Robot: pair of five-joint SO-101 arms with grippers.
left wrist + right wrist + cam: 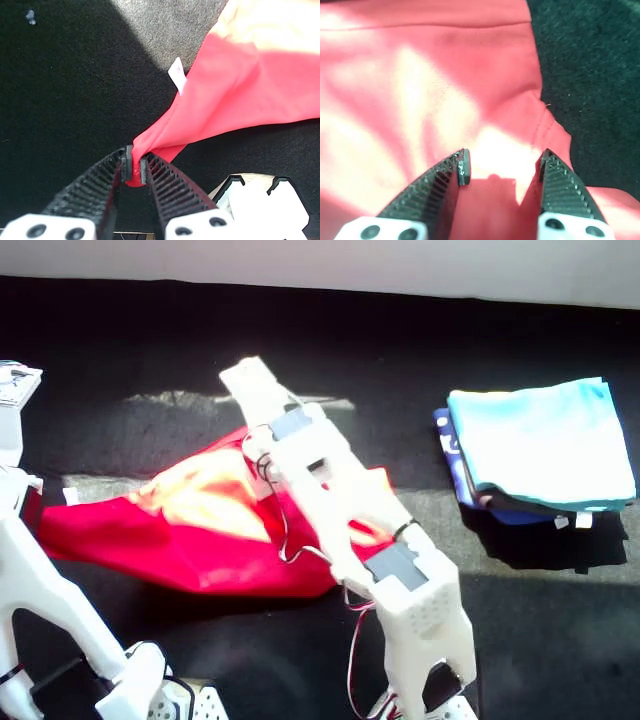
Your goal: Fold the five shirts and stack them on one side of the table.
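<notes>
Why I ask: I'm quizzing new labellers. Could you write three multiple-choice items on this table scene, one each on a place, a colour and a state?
1. Where is the stack of folded cloth shirts relative to the crumpled red cloth shirt?
A. On top of it
B. Apart from it, toward the robot's right
C. Tucked beneath it

2. What colour is the stack's top shirt?
A. Yellow
B. Red
C. Light turquoise-blue

3. What state is the left gripper in?
A. Shut on a corner of the red shirt
B. Open above bare table
C. Shut on the stack

Answers: 1 B, the dark table shows between them; 2 C, pale turquoise fabric lies uppermost; 3 A, the left wrist view shows red cloth pinched in it.
</notes>
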